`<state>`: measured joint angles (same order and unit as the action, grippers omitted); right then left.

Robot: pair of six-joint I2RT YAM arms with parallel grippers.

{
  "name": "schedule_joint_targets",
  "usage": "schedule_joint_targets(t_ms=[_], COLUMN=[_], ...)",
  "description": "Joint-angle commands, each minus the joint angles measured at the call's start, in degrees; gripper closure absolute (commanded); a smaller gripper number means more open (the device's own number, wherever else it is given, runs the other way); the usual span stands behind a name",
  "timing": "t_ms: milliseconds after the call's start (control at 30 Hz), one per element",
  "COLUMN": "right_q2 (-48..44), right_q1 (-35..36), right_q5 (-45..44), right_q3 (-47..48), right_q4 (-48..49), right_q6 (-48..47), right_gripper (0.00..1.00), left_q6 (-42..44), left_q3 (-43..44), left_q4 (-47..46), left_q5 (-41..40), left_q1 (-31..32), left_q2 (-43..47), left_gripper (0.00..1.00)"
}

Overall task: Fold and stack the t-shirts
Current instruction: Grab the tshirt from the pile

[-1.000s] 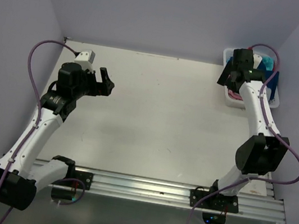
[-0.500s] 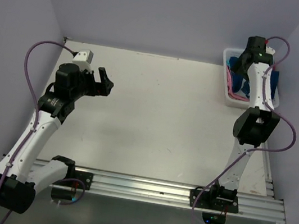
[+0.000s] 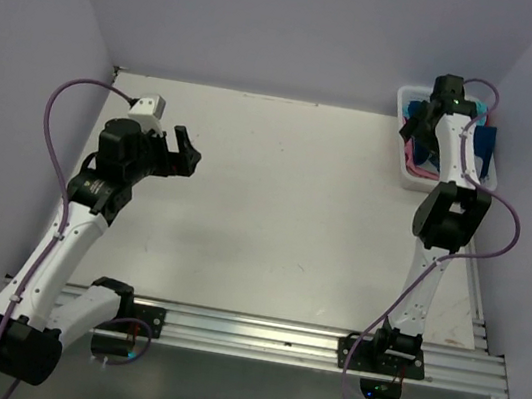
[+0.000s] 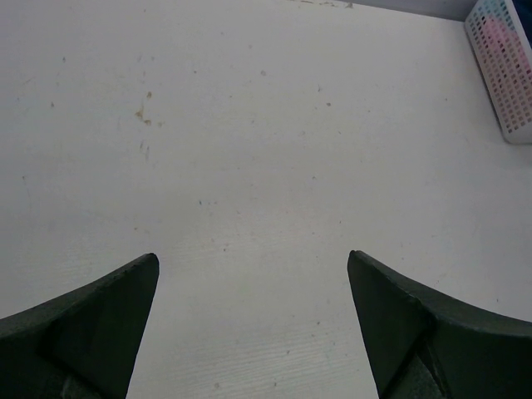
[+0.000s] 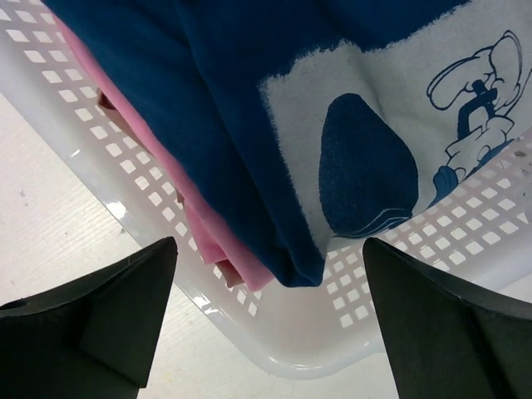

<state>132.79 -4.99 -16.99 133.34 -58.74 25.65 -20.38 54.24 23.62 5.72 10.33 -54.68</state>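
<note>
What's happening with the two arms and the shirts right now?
Left gripper open, empty, over table. Right gripper open above navy t-shirt in basket, pink t-shirt alongside. Nothing folded yet; no obstruction seen.

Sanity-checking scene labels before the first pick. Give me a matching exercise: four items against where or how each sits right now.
Column 1
1. navy blue t-shirt
2. pink t-shirt
3. left gripper
4. white lattice basket

Column 2
A. at the far right corner of the table
B. open, above bare tabletop
C. partly under the navy one, against the basket wall
D. top of the pile, pale cartoon print showing

Pairs: 1-D, 2-C, 3-B, 4-A
</note>
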Motion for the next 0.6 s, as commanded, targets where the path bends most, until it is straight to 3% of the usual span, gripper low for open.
schedule_joint_targets(t_ms=[0, 167, 433, 567], right_q2=[-0.69, -1.39, 1.67, 3.17], right_q1=[-0.89, -2.12, -3.44, -3.62], right_q5=[-1.28, -7.96, -3.94, -0.50], right_q3=[3.24, 2.54, 3.41, 3.77], right_q4=[-0.06, -1.20, 0.47, 0.56], right_q6=[-1.22, 2.30, 0.98, 0.81], right_gripper=[0.01, 0.01, 0.08, 0.21], left_q6=[-0.10, -0.10, -0.27, -0.36], left_q3=[-0.89, -1.06, -1.24, -1.24], left_q4=[-0.85, -0.77, -0.41, -0.06], left_q5=[-0.53, -0.35, -0.44, -0.70], left_q1=[0.31, 0.31, 0.31, 0.31], left_q2=[1.33, 1.24, 1.59, 1.76], left_gripper=[0.00, 0.00, 0.00, 0.00])
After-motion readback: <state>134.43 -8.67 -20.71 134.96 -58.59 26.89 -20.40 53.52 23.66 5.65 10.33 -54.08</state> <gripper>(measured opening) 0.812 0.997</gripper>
